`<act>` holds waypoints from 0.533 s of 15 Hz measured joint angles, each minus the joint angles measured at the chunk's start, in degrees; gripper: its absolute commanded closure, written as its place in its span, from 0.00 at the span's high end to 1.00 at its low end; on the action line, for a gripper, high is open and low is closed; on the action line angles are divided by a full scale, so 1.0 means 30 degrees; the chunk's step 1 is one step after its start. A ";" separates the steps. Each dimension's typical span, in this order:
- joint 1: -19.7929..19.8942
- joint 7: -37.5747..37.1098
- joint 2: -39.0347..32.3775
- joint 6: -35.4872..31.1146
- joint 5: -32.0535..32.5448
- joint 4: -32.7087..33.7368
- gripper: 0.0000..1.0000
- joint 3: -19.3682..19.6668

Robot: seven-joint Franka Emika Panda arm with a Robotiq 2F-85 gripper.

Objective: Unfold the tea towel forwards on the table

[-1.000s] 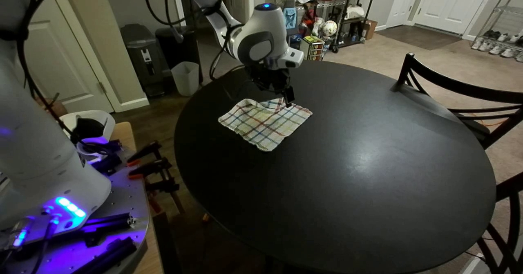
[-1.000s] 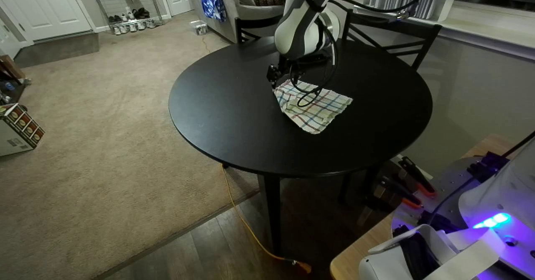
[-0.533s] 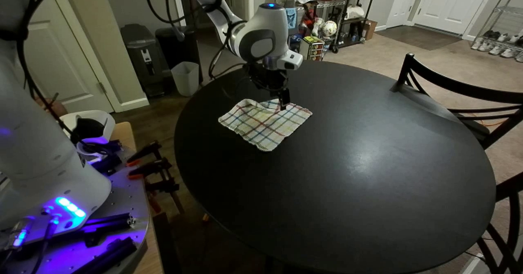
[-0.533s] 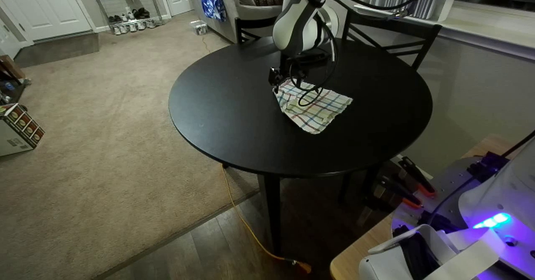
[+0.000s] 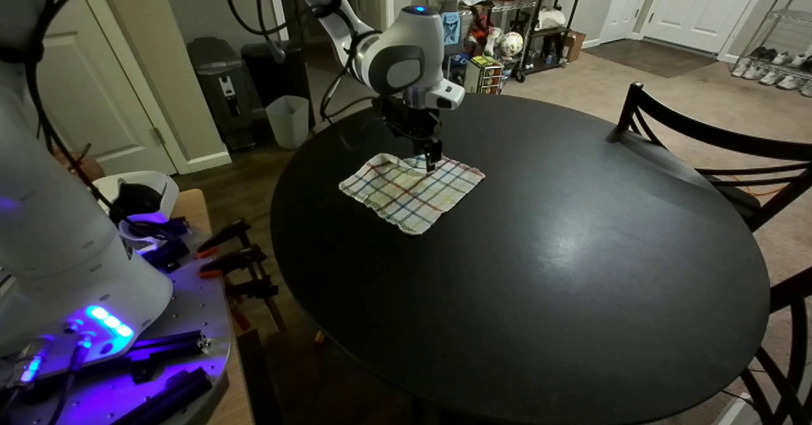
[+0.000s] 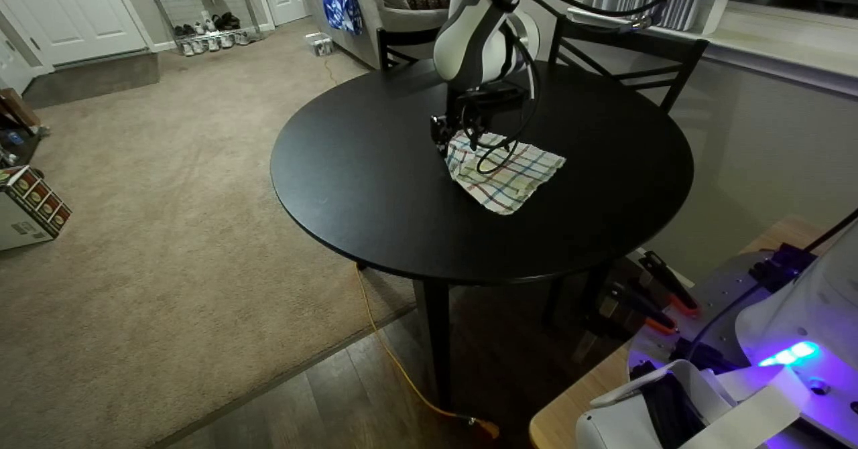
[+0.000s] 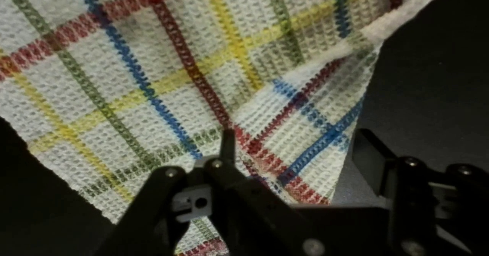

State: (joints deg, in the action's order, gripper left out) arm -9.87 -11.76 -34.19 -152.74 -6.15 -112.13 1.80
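The tea towel [image 5: 406,196], white with red, blue, yellow and green checked lines, lies on the black round table [image 5: 571,273]. It also shows in an exterior view [image 6: 503,181], partly behind the arm's cables. In the wrist view the towel [image 7: 133,65] fills much of the picture, with a part folded over at the right [image 7: 309,133]. My gripper [image 7: 296,149] is open, one finger over the towel and the other beyond its edge, the folded part showing between them. In both exterior views my gripper [image 5: 432,158] [image 6: 442,142] is low at the towel's far edge; contact cannot be told.
A dark chair [image 5: 717,133] stands at the table's edge, and another chair [image 6: 630,53] shows behind the arm. Black cables [image 6: 536,80] loop from the arm over the towel. Clamps [image 5: 235,260] hold the robot's base stand.
My gripper has shifted slightly left in an exterior view and lower toward the towel's folded edge. The towel has not visibly moved.
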 measured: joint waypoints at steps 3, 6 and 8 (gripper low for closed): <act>0.0064 0.0000 0.0000 0.0023 -0.0021 0.0000 0.29 -0.0134; 0.0195 0.0000 0.0000 0.0034 -0.0036 0.0000 0.10 -0.0312; 0.0260 0.0000 0.0000 0.0036 -0.0042 0.0000 0.00 -0.0380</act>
State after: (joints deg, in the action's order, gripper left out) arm -9.09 -11.76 -34.19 -152.63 -6.28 -112.13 0.66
